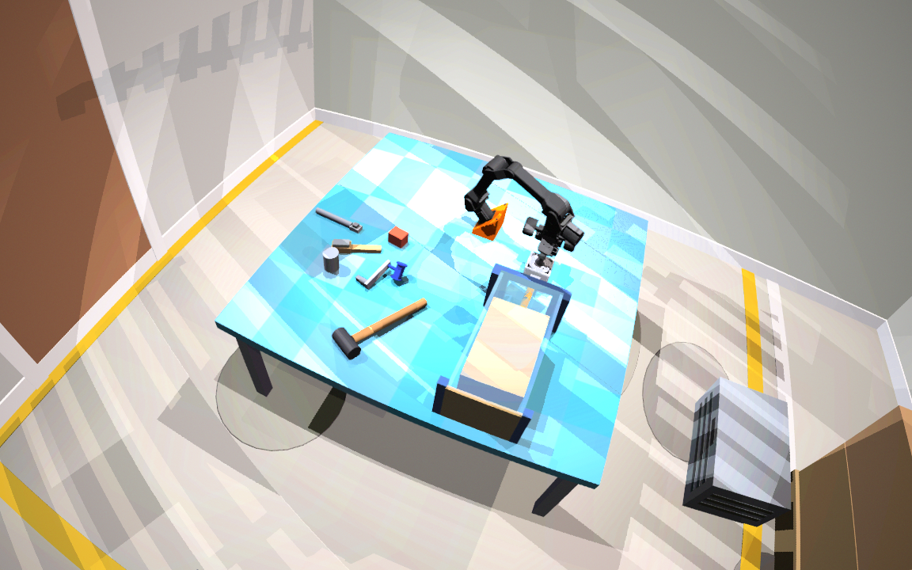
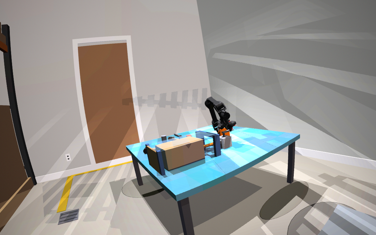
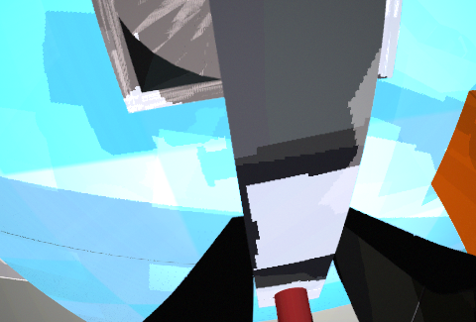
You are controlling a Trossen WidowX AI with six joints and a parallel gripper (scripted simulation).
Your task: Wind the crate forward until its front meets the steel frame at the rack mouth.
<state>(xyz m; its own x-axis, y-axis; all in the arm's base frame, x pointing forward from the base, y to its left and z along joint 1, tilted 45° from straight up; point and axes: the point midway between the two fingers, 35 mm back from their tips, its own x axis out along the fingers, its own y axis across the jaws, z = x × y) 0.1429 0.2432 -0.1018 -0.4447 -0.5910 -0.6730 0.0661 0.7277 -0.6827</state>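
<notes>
My gripper (image 1: 549,248) (image 3: 285,222) is shut on the winch handle (image 3: 307,89), a grey bar with a red knob (image 3: 294,304) near the fingers. It is close above the grey winch (image 1: 537,270) (image 2: 227,142) (image 3: 164,30). The handle's lower end meets the winch top in the top view, but whether the key is down the hole is hidden. The tan crate (image 1: 509,340) (image 2: 183,150) sits flat inside the clear-panelled cubby. An orange strap (image 1: 529,296) (image 2: 208,145) runs from it to the winch. A gap separates the crate's front from the blue steel frame (image 1: 563,312) (image 2: 218,146).
An orange block (image 1: 493,223) (image 3: 456,178) stands by the arm's base. A mallet (image 1: 395,317), hammer (image 1: 363,248), wrench (image 1: 335,218), grey cylinder (image 1: 330,262), red block (image 1: 397,237), L-shaped grey bar (image 1: 375,273) and blue piece (image 1: 398,271) are on the bench (image 1: 289,312).
</notes>
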